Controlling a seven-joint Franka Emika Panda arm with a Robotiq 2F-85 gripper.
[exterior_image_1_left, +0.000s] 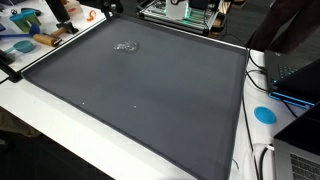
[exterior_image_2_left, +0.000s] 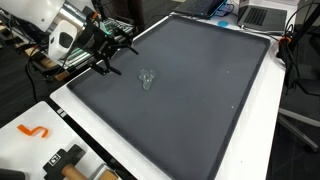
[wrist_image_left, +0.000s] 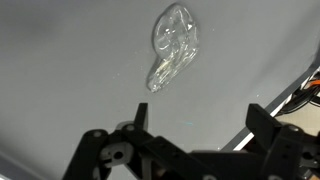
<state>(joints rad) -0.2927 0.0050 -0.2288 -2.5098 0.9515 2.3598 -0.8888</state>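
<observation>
Wrist view: the gripper (wrist_image_left: 197, 118) hangs empty over the dark mat (wrist_image_left: 60, 70), jaws spread wide. The crumpled clear plastic (wrist_image_left: 172, 45) lies on the mat just ahead, untouched. A good reach likely centres over its bunched end, descends straight and pinches low.

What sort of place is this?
Probably a lab or workshop: a robot hand hangs open over a grey mat, a laptop and cables sit at the table's edge, and what look like tools lie nearby.
</observation>
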